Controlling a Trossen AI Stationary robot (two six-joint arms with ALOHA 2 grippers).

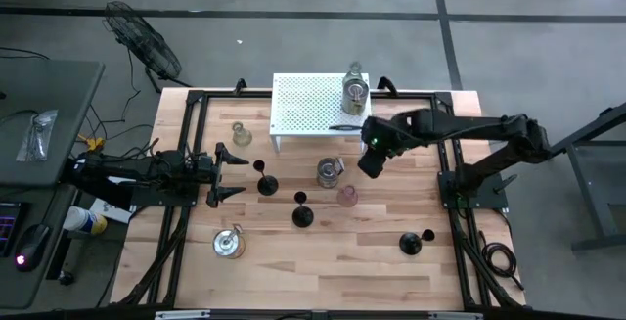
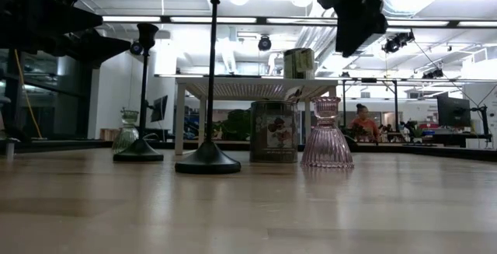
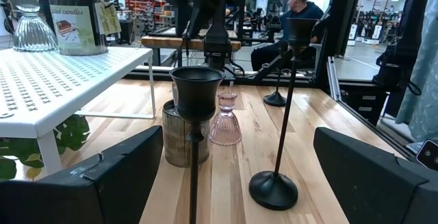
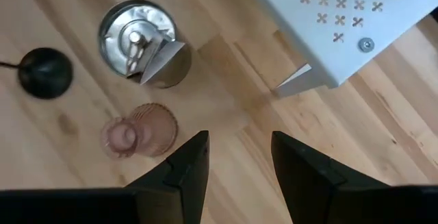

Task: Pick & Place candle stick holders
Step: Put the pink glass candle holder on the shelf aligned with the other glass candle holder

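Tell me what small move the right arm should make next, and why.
Probably lower the right gripper toward the pinkish holder and shift sideways to centre on it. Its fingers are apart with nothing between them, hanging over bare table between that holder and the white rack. The left gripper waits open.

In the low view the tallest black holder (image 2: 208,75) runs off at twelve o'clock, so its cup is cut away, and the right gripper (image 2: 353,13) is clipped there too, only its lower part showing. The left wrist view cuts the near black holder (image 3: 196,114) at six o'clock, hiding its base. The tin (image 3: 181,133) behind it is partly covered by that stem. On the white rack (image 1: 311,105) the clear holder (image 1: 354,68) is small but can be made out from above.
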